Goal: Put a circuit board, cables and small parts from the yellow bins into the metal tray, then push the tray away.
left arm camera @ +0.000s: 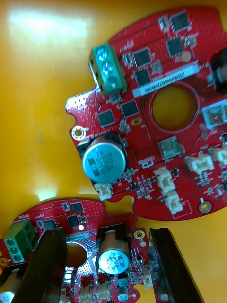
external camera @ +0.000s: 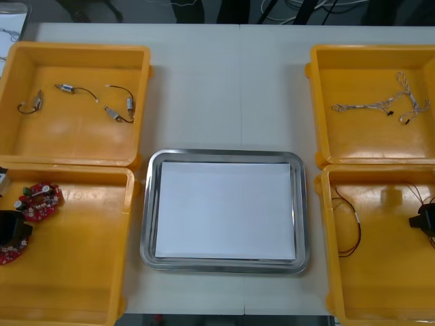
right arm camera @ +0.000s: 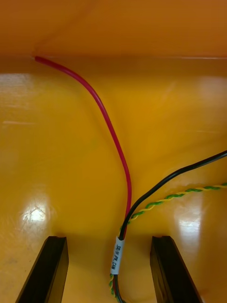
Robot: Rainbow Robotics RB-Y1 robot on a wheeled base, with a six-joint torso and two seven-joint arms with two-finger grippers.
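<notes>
Two round red circuit boards lie in the near left yellow bin [external camera: 81,265]: one [external camera: 41,202] clear of the gripper, one [external camera: 9,253] partly under it. My left gripper [external camera: 12,227] hangs over them; in the left wrist view it [left arm camera: 109,272] is open, with its left finger over the nearer board [left arm camera: 111,236] and the right one at its right edge. The farther board [left arm camera: 156,118] lies beyond. My right gripper [external camera: 425,223] is low in the near right bin [external camera: 380,292]. It [right arm camera: 109,272] is open around a labelled cable bundle [right arm camera: 117,255] of red, black and yellow-green wires.
The metal tray [external camera: 146,204], white inside, sits between the bins. The far left bin [external camera: 75,146] holds small metal parts [external camera: 129,105] with thin black leads. A twisted blue and white cable [external camera: 384,104] lies in the far right bin [external camera: 367,146].
</notes>
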